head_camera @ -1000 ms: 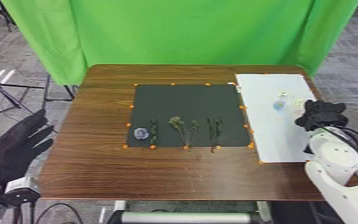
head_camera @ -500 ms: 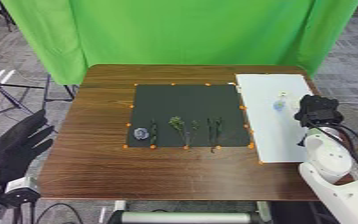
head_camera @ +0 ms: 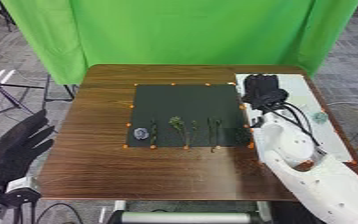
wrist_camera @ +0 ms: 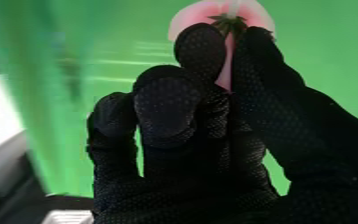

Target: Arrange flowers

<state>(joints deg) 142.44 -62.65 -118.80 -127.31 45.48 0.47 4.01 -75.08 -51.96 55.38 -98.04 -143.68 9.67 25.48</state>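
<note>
I'm working over a brown wooden table that stands on grey carpet, a green curtain hanging behind its far edge and a dark tripod off to the left. A pale bar runs along below the near edge. On the table lies a black mat with small orange markers round its border, and to its right a long white board. Something small and pale green sits on the board; I can't make out what it is. Near the mat's left corner closest to me is a blue-grey flower head, with a leafy green stem just beside it, then a yellow-green sprig and some thin dark green stems — all about lengthwise. My right hand is over the far left part of the board, and its white forearm blocks my sight of much of the rest. In the right wrist view its fingers are clamped with the thumb on a pink flower, pinching it just below the green sepals. My left hand hangs beside the table's left edge — fingers straight and apart, holding nothing.
</note>
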